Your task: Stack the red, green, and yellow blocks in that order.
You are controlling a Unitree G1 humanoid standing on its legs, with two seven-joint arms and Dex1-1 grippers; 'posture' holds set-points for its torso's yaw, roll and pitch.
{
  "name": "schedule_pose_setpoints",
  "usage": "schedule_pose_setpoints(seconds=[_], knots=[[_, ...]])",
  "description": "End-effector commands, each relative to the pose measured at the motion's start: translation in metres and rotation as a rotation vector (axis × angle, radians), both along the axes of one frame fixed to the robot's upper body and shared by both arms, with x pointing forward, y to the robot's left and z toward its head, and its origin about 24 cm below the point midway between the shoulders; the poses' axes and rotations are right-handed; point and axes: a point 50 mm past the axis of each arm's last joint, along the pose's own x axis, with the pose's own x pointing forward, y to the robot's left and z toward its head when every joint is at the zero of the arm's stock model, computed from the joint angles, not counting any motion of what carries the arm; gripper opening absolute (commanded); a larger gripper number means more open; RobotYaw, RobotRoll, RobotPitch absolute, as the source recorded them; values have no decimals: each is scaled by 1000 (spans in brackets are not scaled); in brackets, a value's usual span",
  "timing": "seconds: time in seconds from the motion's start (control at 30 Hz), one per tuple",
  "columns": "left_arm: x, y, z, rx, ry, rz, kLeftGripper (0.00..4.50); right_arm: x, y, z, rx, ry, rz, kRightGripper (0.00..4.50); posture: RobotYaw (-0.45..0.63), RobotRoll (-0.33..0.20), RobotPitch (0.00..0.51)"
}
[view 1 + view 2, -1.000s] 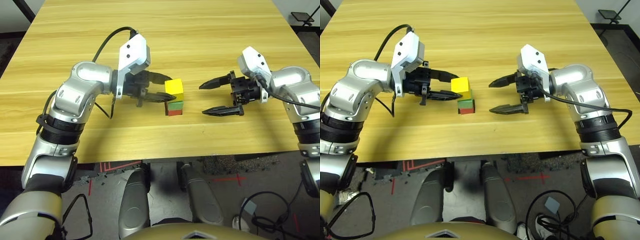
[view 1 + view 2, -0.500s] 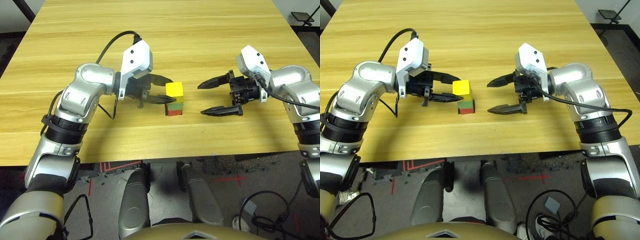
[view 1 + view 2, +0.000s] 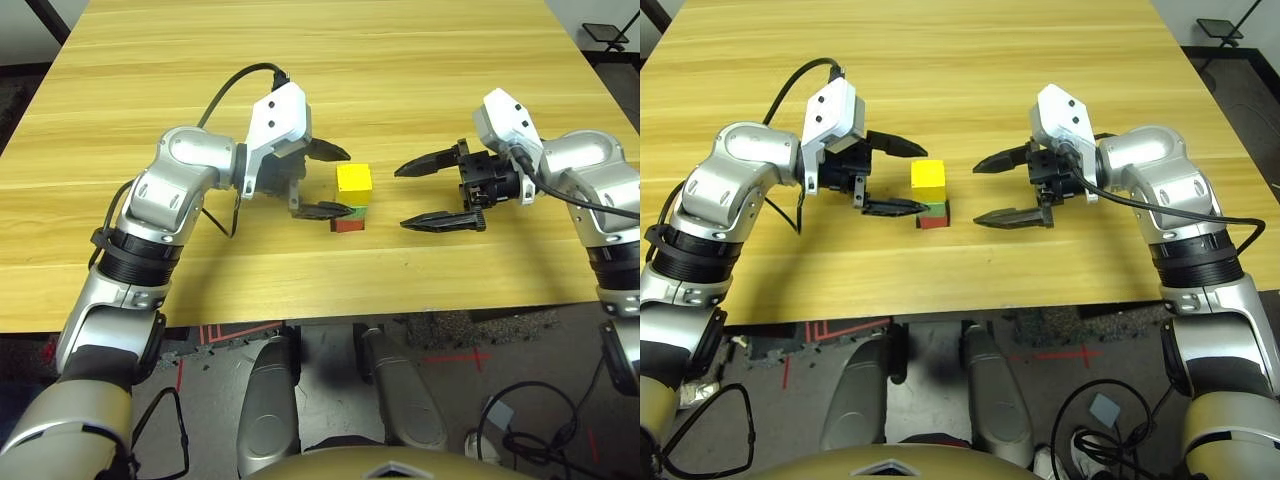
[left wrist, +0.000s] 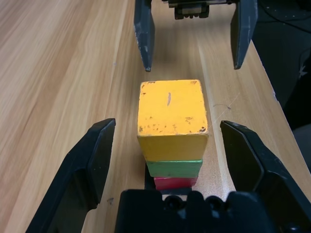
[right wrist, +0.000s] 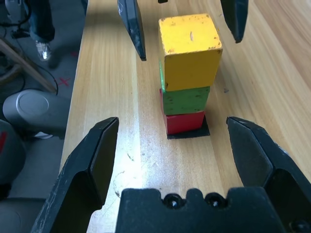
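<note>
With the yellow block resting on the green block and that on the red block, the stack looks complete, standing on the black patch on the table between the grippers. The left gripper has its fingers spread, holding nothing; the right gripper is likewise open and empty. The step in hand seems the release; the left gripper should next back straight off leftward without nudging the tower. One block of each colour, three altogether; two grippers.
</note>
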Motion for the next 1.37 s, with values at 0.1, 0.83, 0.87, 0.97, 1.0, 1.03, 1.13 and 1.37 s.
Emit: schedule_pose_setpoints(seconds=[0.1, 0.83, 0.87, 0.97, 1.0, 1.03, 1.13, 1.37], knots=[[-30, 24, 59, -346, -12, 56, 4478, -1, -18, 15, 116, 18, -63, 4500, -42, -93, 262], [-67, 160, -119, -572, -42, 1467, 4478, 16, -77, -85, 312, -38, -1368, 4500, -27, -126, 267], [-67, 161, -122, -577, -56, 1492, 4478, 14, -81, -88, 313, -57, -1395, 4500, -33, -128, 267], [-63, 160, -125, -575, -91, 1504, 4478, 9, -91, -94, 358, -122, -1456, 4500, -54, -130, 268], [-60, 159, -124, -578, -105, 1501, 4478, 7, -93, -96, 369, -131, -1466, 4500, -66, -131, 268], [-58, 159, -122, -589, -125, 1498, 4478, 6, -94, -96, 395, -160, -1458, 4500, -72, -133, 268], [-52, 159, -117, -608, -197, 1486, 4478, 4, -94, -93, 488, -308, -1374, 4500, -96, -137, 279], [-46, 154, -117, -629, -265, 1488, 4478, 0, -106, -107, 527, -389, -1381, 4500, -99, -130, 274]])
